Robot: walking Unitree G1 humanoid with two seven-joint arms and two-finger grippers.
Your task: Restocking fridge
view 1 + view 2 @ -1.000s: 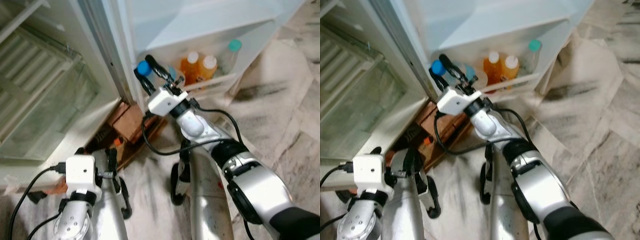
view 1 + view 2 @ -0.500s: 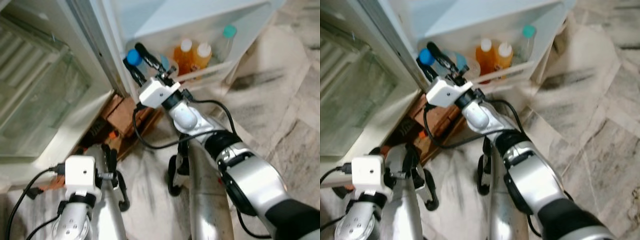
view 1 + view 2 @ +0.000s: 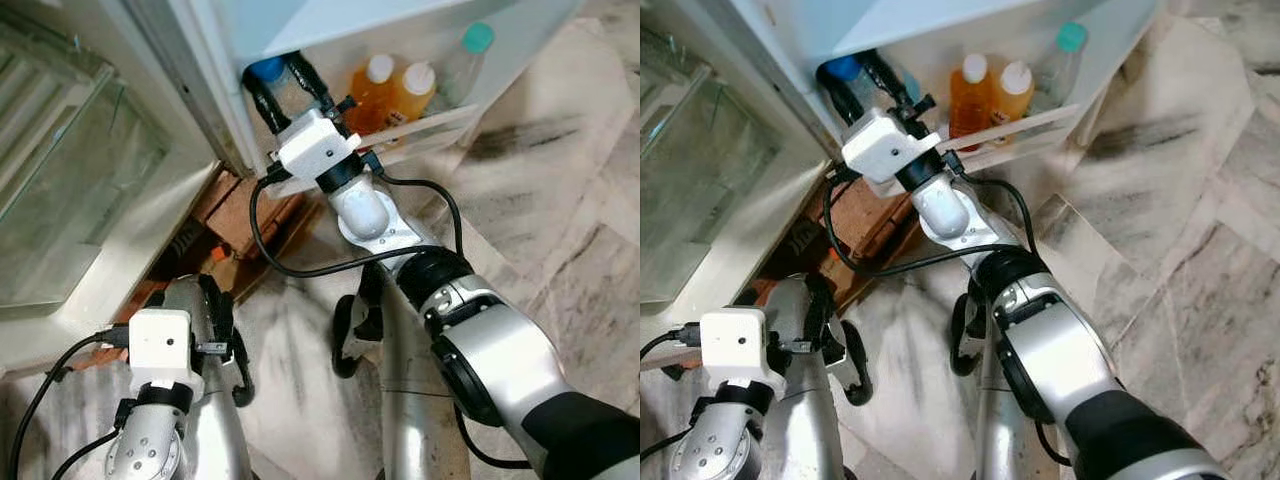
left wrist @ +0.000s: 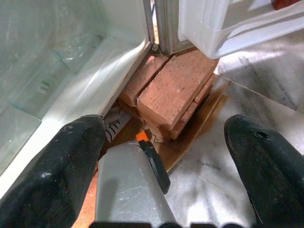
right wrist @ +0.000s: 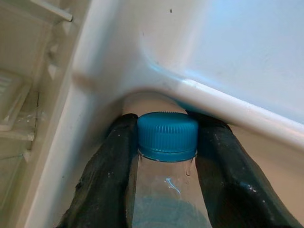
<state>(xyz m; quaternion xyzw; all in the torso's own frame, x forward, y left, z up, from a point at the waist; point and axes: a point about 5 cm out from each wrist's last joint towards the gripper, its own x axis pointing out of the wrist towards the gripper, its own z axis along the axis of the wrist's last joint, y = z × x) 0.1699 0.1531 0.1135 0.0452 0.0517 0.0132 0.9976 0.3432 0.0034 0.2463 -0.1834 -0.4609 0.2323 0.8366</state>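
Observation:
My right gripper [image 3: 283,82] is shut on the neck of a clear bottle with a blue cap [image 5: 167,135]. It holds the bottle at the hinge end of the open fridge door's bottom shelf [image 3: 432,124], tucked under the white ledge above. Black fingers [image 5: 106,176] press on both sides just below the cap. Two orange juice bottles [image 3: 390,90] and a clear bottle with a teal cap [image 3: 468,55] stand further along the same shelf. My left gripper [image 3: 226,342] hangs low over the floor, open, with nothing between its fingers [image 4: 61,176].
The fridge body with glass shelves [image 3: 70,180] is on the left. Red bricks [image 4: 175,85] on a board prop up the fridge's corner near the hinge. Grey marble floor [image 3: 560,230] spreads to the right.
The right gripper has carried the blue-capped bottle further in, to the hinge end of the door shelf under the ledge. The camera has shifted. The left arm stays idle.

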